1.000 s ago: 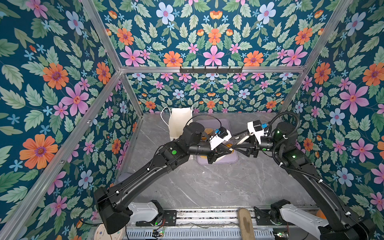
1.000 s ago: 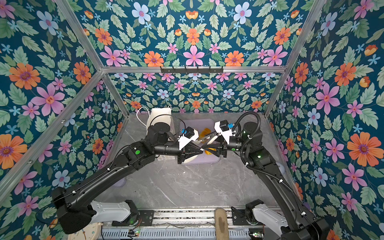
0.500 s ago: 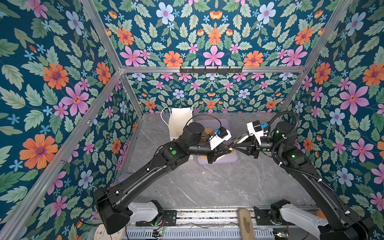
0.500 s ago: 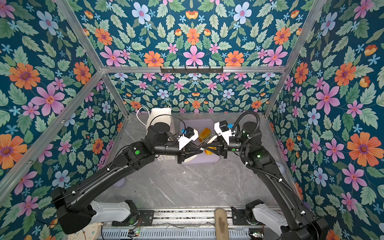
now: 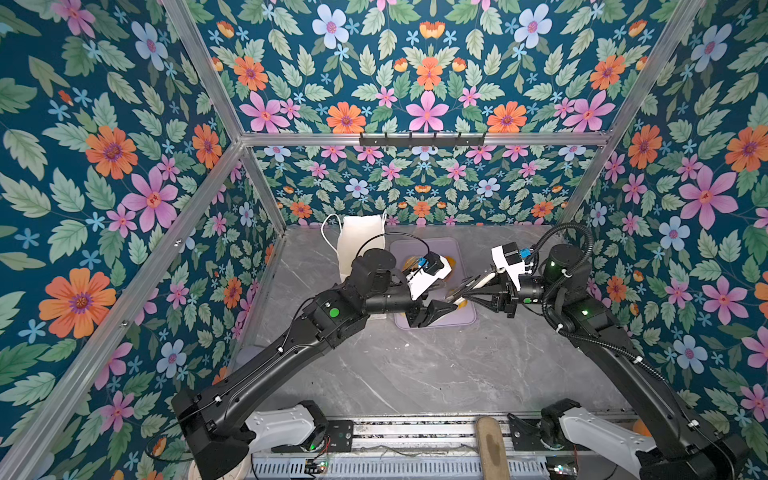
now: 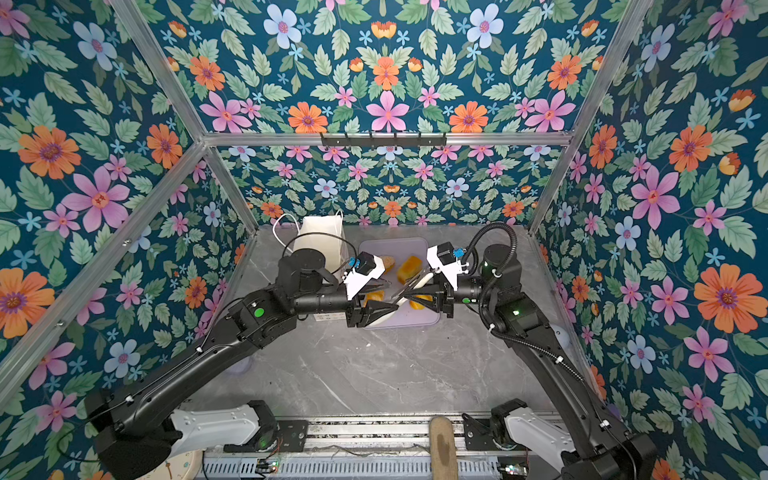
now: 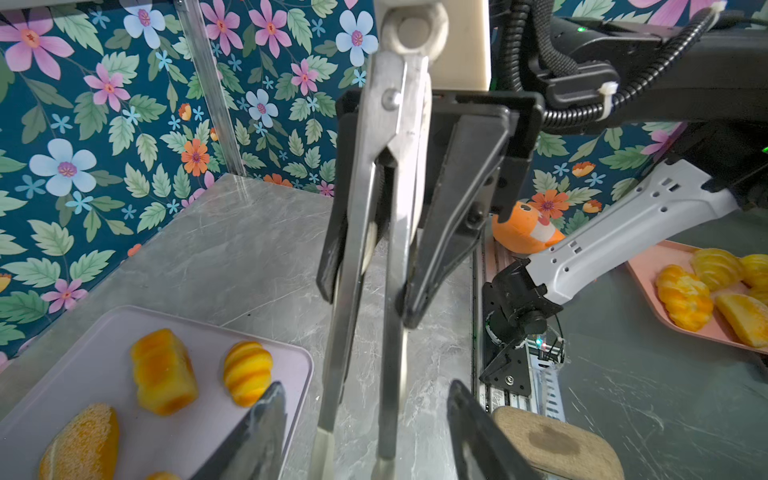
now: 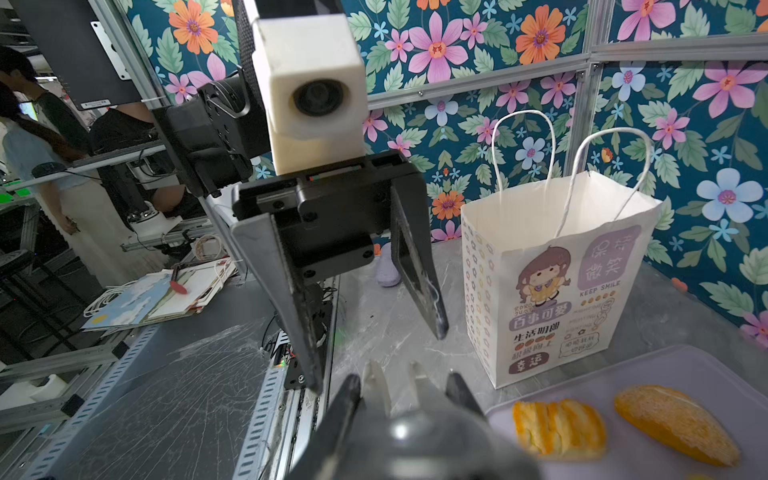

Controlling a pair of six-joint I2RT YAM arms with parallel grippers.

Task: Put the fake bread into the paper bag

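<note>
the left gripper (image 8: 376, 353) is standing open, its dark wedge jaws spread apart on either side of the metal tongs (image 7: 392, 374), which the right gripper (image 7: 370, 305) is clamping near their hinged end. both are hovering over a smooth lavender tray (image 7: 83, 353) where the fake bread (image 6: 409, 268) is lying, glossy and orange: blocky loaf (image 7: 164, 372), striped round bun (image 7: 247, 372), grainy seeded roll (image 8: 677, 428), ridged long loaf (image 8: 557, 428). the white paper bag (image 8: 561, 291) is standing upright and open-mouthed at the tray's far left. a grey veined table (image 5: 415, 365) is lying beneath, with floral walls (image 5: 124, 166) enclosing it.

Both top views look down; wrist views, seemingly close, face each other.
</note>
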